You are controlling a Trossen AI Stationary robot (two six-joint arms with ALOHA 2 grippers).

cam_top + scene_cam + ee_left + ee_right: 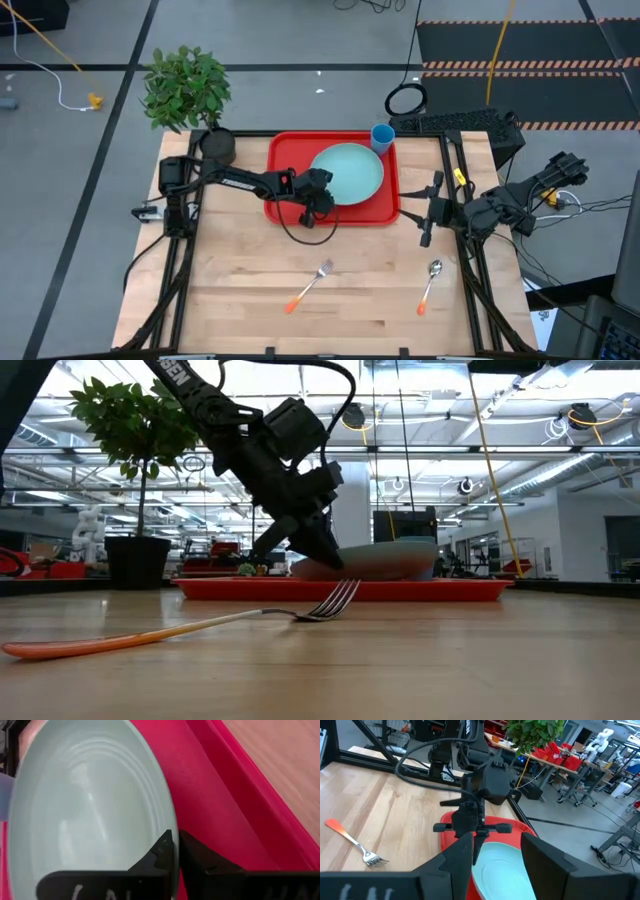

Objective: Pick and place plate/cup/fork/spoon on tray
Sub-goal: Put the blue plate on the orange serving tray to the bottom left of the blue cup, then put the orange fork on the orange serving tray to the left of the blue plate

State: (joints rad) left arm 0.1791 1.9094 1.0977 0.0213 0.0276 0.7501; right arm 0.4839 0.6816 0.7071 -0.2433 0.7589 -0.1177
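The mint plate (352, 170) lies on the red tray (285, 150), with the blue cup (382, 137) at the tray's far right corner. My left gripper (322, 196) is over the tray's near part, shut on the plate's near-left rim. My right gripper (428, 212) is open and empty just right of the tray; in its wrist view (497, 865) it faces the left gripper and the plate (497, 870). The fork (310, 285) and the spoon (430, 284) lie flat on the table near the front edge. My left gripper pinches the plate's rim (169, 827) between its two fingers, one finger (162, 851) on the inner face and one (200, 855) on the outer side. The fingers slant down from the table's left and far side. In the low view the plate (385, 560) sits low on the tray; whether the held side is raised I cannot tell.
A potted plant (190, 95) stands at the table's far left corner beside the tray. A black keyboard (455, 122) lies at the far right. Bare wood shows between the tray and the cutlery.
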